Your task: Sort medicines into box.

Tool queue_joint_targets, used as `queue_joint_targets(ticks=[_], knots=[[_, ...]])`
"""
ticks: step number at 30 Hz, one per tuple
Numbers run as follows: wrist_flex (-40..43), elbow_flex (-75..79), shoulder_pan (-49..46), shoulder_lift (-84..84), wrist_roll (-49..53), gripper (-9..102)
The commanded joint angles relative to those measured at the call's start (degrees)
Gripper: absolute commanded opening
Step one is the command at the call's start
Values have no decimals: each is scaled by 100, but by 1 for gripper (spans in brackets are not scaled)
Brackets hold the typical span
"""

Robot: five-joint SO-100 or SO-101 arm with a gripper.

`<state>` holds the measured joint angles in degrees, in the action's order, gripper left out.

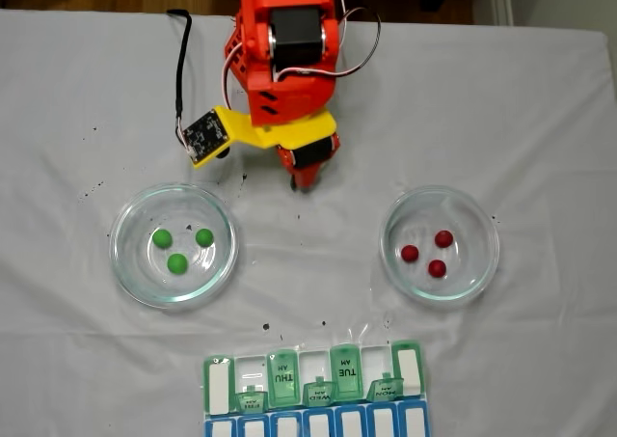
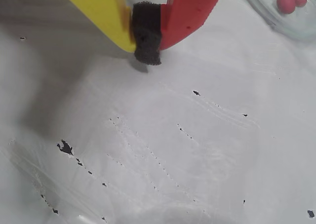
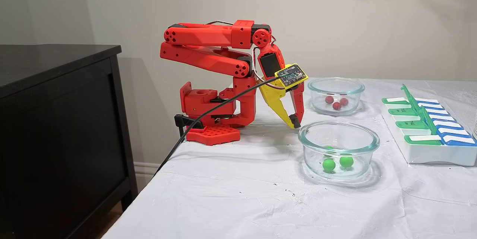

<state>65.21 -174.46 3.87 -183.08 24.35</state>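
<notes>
On the table [image 1: 540,119], near the arm's base: gripper [image 1: 304,184] pressed together on nothing, foam pads [image 2: 147,33] meeting, tip pointed down just above the cloth. Between the two glass dishes, probably parked equally handy to either. Three green medicines [image 1: 178,249] in the left dish [image 1: 130,263], three red medicines [image 1: 430,253] in the right dish [image 1: 482,268] in the top-down fixed view. Box [image 1: 313,384] at the near edge, several green lids raised, seemingly ready for filling; no ball sorted yet.

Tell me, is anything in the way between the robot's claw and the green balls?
Only the glass dish's own wall. The gripper, shut and empty, sits over bare cloth between the two dishes; the green balls lie inside, so it must go over the rim.
</notes>
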Motion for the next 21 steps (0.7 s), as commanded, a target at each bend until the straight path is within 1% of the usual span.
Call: queue_joint_targets(ticks=[1,21], knots=[[35,316,35,-53,44,0],[53,316,114,-53,105,0]])
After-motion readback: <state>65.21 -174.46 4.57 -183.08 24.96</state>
